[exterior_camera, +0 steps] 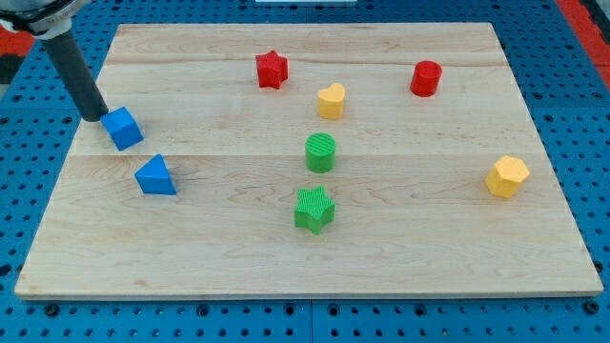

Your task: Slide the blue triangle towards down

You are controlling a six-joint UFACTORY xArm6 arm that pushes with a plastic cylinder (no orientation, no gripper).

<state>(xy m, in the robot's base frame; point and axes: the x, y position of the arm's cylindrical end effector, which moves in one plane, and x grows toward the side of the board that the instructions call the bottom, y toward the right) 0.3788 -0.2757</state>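
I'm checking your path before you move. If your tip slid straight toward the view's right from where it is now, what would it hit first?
My tip sits just left of the blue cube, so it would probably meet that cube first, almost at once. The blue triangle lies lower, off that line.

High oblique view; whole board (pixel 315 248)

My tip (pixel 94 116) beside blue cube (pixel 123 128)

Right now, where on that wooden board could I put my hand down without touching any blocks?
The widest bare stretch is the view's bottom right, bordered by the green star and yellow hexagon. The bottom strip under the blue triangle is free too. It is crowded at left, where my tip sits beside the blue cube.
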